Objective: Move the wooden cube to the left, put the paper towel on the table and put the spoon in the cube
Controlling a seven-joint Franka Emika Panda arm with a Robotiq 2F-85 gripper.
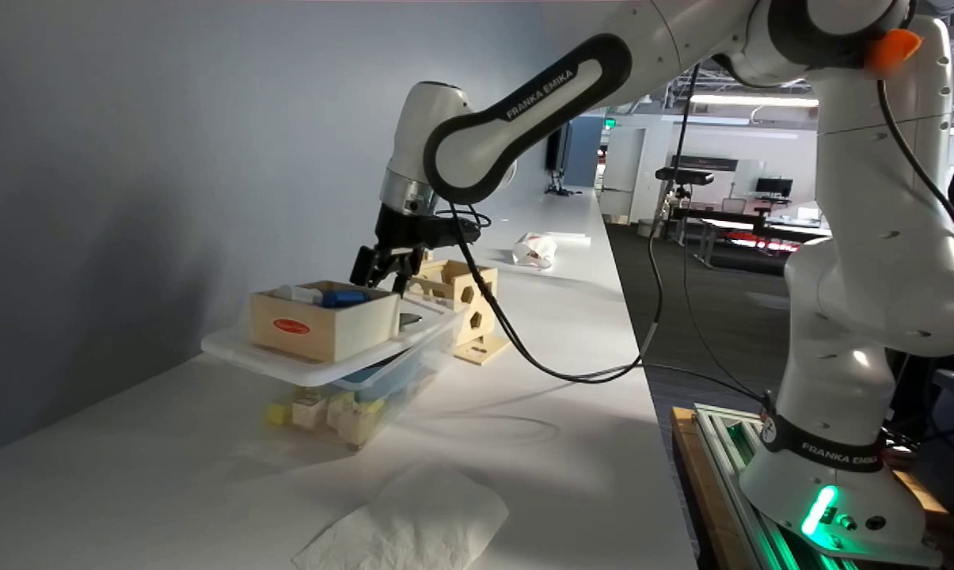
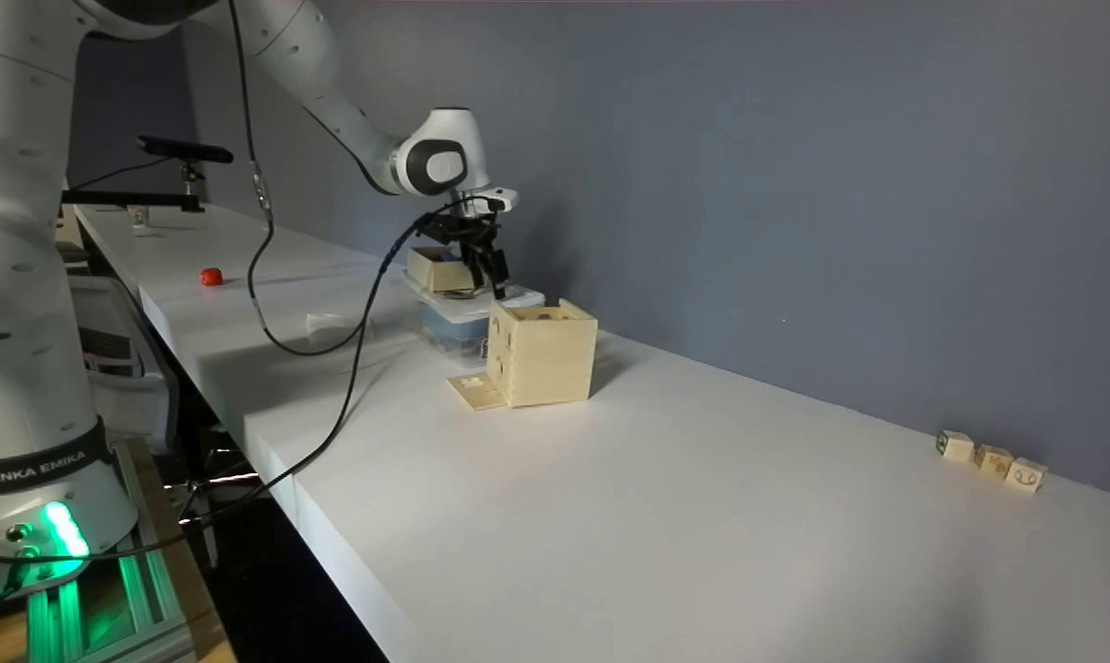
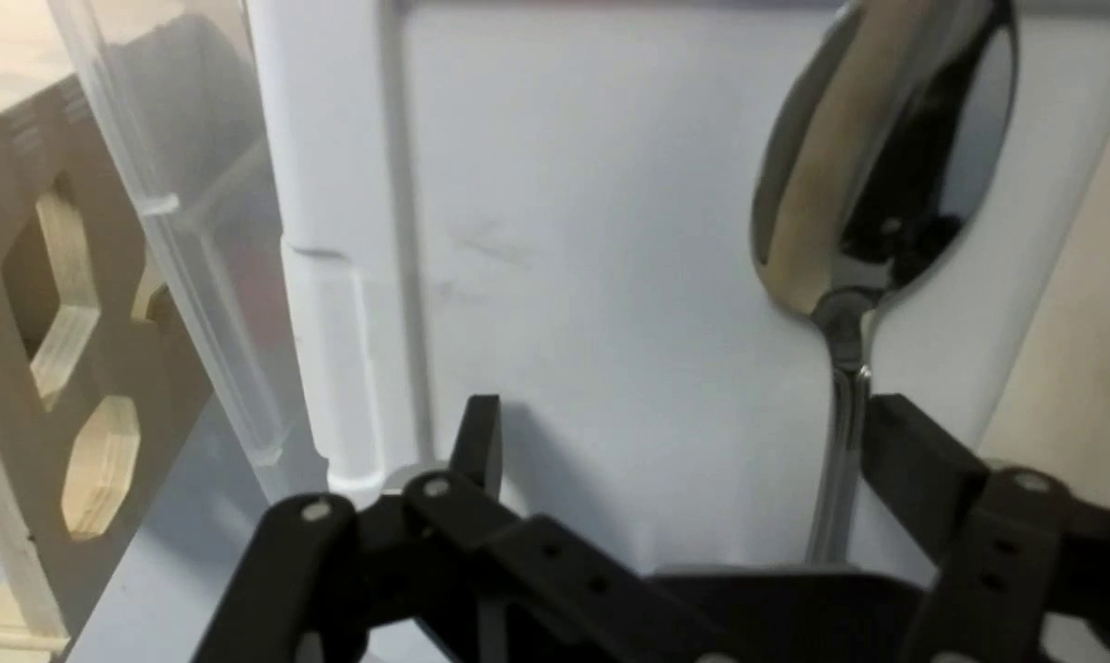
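Your claw [image 3: 685, 437], spread wide and empty, hovers over the spoon [image 3: 872, 207] on a lid [image 3: 601, 304]. The paper towel [image 1: 417, 522] lies on the surface [image 1: 583, 475]; the wooden cube [image 2: 551, 364], its leftward shift unclear, awaits the spoon.

The white table [image 2: 702, 534] carries the wooden cube [image 2: 553, 364], a clear bin [image 1: 427, 372] beside it, a paper towel [image 1: 421, 522], three small blocks [image 2: 994, 460] and a red object [image 2: 211, 276].
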